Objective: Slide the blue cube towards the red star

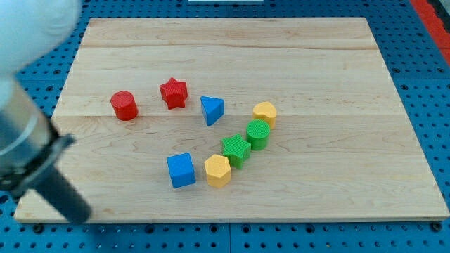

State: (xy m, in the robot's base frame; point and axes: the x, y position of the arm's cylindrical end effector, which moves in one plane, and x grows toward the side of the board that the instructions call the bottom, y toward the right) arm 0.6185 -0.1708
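Observation:
The blue cube [181, 170] sits on the wooden board [337, 63], low and left of centre. The red star [173, 93] lies above it, towards the view's top, with bare board between them. My arm enters blurred from the view's left. My tip [79, 213] is near the board's bottom left corner, well to the left of the blue cube and a little lower, not touching any block.
A red cylinder [124, 105] stands left of the red star and a blue triangle [211, 109] right of it. A yellow hexagon [218, 170] sits just off the cube's right side. A green star [236, 149], a green cylinder [258, 133] and a yellow block [265, 112] run up to the right.

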